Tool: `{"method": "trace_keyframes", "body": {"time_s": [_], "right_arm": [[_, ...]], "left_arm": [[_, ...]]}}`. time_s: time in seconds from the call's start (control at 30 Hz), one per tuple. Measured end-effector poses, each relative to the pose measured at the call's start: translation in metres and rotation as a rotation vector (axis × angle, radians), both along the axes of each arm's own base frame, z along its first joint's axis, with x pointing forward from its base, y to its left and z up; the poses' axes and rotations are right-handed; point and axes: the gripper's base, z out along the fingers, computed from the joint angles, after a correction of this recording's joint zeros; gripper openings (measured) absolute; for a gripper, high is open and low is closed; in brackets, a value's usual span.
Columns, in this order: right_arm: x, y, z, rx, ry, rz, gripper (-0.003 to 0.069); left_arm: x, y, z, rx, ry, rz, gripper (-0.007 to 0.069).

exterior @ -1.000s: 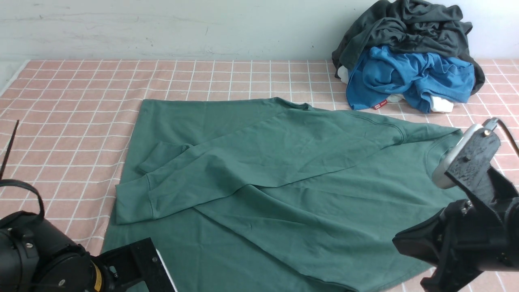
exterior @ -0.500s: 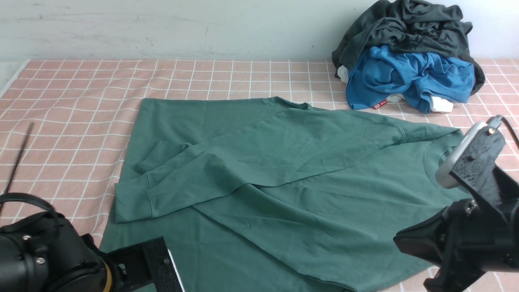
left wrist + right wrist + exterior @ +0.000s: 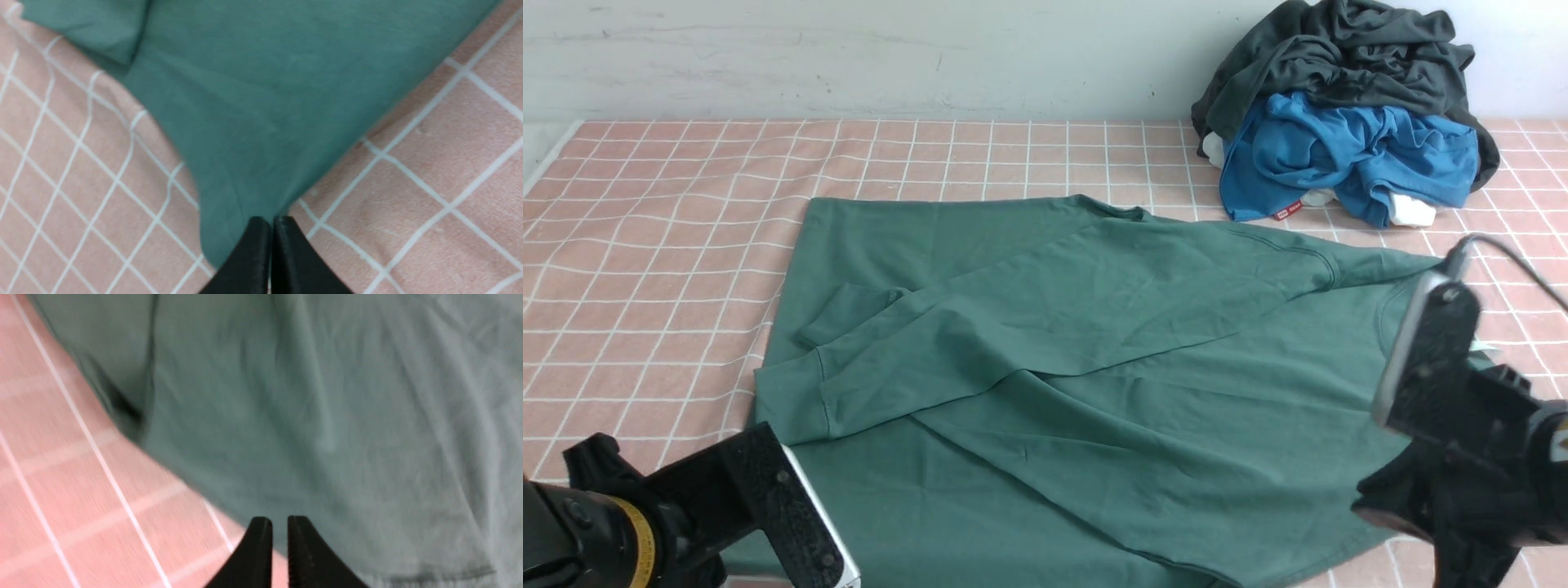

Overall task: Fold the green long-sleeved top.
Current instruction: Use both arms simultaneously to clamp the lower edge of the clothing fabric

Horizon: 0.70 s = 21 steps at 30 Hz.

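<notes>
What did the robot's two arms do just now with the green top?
The left gripper snapped shut on the near corner of the green top, and its arm shifted. The right gripper opened a crack, and its arm dipped lower. The top's folds and the pile of clothes at the back stayed put.

Long-sleeved top [image 3: 1094, 367] spread on tablecloth [image 3: 670, 204]; clothes pile [image 3: 1347, 114] behind it, far right; my left pincer [image 3: 271, 221] seemingly at its near-left corner.
</notes>
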Motion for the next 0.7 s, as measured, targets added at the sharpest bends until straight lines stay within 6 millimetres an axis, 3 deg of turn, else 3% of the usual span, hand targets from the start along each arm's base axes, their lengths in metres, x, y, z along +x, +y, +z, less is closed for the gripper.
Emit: {"method": "trace_keyframes", "body": {"time_s": [0.2,0.33,0.53,0.7], "right_arm": [[0.026,-0.008,-0.049,-0.315,0.066,0.170,0.0340],[0.039,-0.009,-0.071,-0.391,0.067,0.207,0.0381],[0.051,-0.008,-0.077,-0.421,0.001,0.217,0.0340],[0.052,-0.007,-0.077,-0.402,-0.013,0.181,0.0202]], "left_arm": [[0.001,0.002,0.003,-0.008,-0.037,0.039,-0.0003],[0.001,0.002,0.004,-0.017,-0.045,0.044,-0.0003],[0.000,-0.003,0.003,-0.089,-0.031,0.066,-0.0003],[-0.001,-0.006,0.002,-0.136,-0.018,0.083,-0.0003]]}}
